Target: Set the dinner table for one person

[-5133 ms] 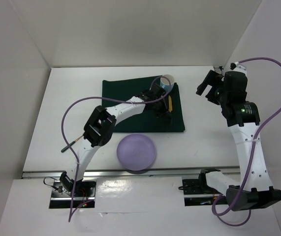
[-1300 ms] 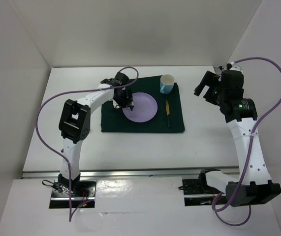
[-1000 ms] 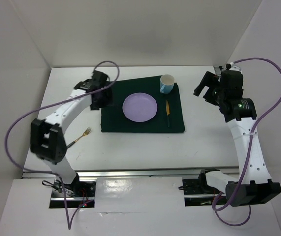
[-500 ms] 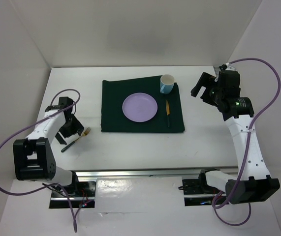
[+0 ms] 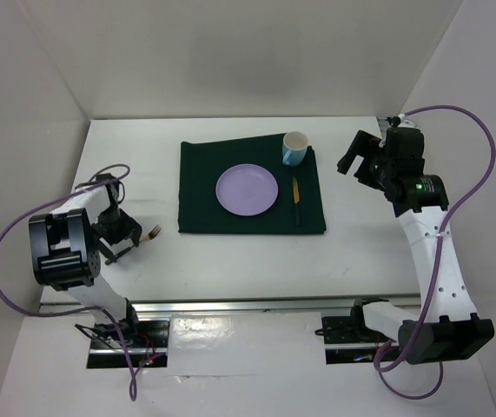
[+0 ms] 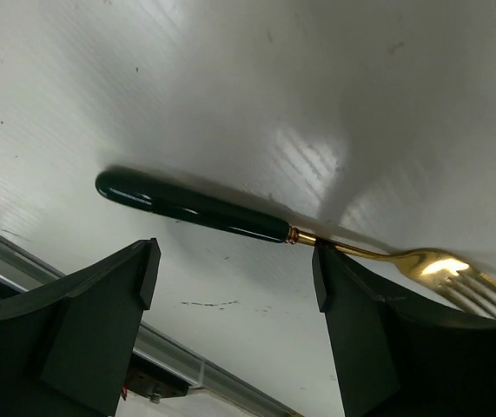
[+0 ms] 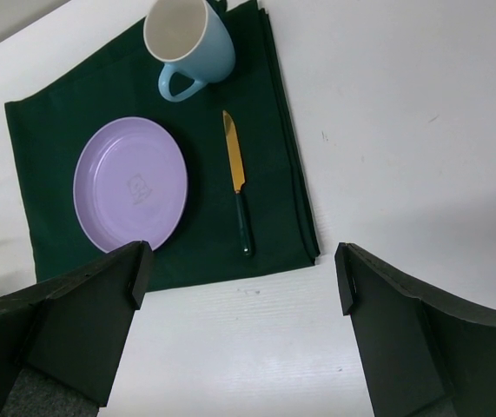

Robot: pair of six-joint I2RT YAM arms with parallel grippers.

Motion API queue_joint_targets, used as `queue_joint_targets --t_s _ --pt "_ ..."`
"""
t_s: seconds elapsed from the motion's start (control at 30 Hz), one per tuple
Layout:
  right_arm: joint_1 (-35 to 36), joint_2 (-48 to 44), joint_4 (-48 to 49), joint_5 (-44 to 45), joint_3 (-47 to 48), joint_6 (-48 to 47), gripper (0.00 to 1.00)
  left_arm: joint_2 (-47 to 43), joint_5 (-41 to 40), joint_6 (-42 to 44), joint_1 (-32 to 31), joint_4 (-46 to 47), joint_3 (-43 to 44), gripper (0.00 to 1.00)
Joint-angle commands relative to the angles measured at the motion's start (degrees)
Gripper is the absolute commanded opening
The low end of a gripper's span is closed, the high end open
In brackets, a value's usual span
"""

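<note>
Hovering wide open and empty, the left gripper (image 6: 234,259) has the fork (image 6: 197,208) just beyond its fingertips on the dinner table (image 6: 360,87), lying lengthwise from finger to finger, along the closing line

On the top view, the desk (image 5: 230,261) is bare across the lower middle of the frame, between the green mat (image 5: 197,213) and the near rail (image 5: 230,304). I read that as a wide lane for either arm. The mat's left strip beside the plate (image 5: 247,188) is free. Its right side is crowded by the knife (image 5: 296,198) and by the cup (image 5: 294,146) at the upper right corner. At lower left the fork (image 5: 135,243) lies in the gap between the spread fingers of the left tool (image 5: 124,233), with the left wall (image 5: 48,174) close by. The right tool (image 5: 360,158), fingers wide apart, hangs over bare desk right of the mat.
</note>
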Motion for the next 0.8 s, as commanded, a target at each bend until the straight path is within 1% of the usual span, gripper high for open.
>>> queue_joint_targets --t_s 0.0,0.2,0.27,0.37,0.4,0.5,0.57,0.63,0.7,0.77 --pt "-0.3 -1.0 1.9 0.5 0.4 -0.8 1.0 4.5 0.8 -0.3 1.8 1.7 2.9 0.89" --pt "-0.3 -1.0 1.9 1.0 -0.1 -0.8 1.0 8.4 2.0 -0.3 1.8 2.2 7.0 0.88" --pt "-0.3 -1.0 1.9 1.0 -0.2 -0.8 1.0 9.0 2.0 -0.3 2.3 2.9 7.0 0.88" --pt "-0.3 -1.0 1.9 1.0 -0.2 -0.8 1.0 10.0 4.8 0.9 2.3 4.3 8.3 0.85" --pt "-0.3 -0.5 1.4 1.0 -0.2 -0.8 1.0 10.0 6.2 1.5 2.3 4.3 8.3 0.85" --pt "-0.3 -0.5 1.4 1.0 -0.2 -0.8 1.0 10.6 6.2 1.5 2.3 4.4 10.7 0.85" --pt "-0.3 0.0 1.4 0.5 -0.2 -0.3 1.0 9.5 5.5 2.0 1.2 4.3 11.5 0.85" --pt "-0.3 0.0 1.9 0.0 -0.2 -0.3 1.0 7.5 3.9 3.7 0.6 3.6 12.4 0.87" --pt "-0.3 0.0 1.9 -0.5 -0.8 0.2 1.0 5.8 3.9 5.4 0.1 3.1 14.1 0.91" --pt "-0.3 0.0 1.9 -0.6 -1.3 0.2 1.0 4.5 4.4 6.8 -0.6 1.5 14.9 0.93"
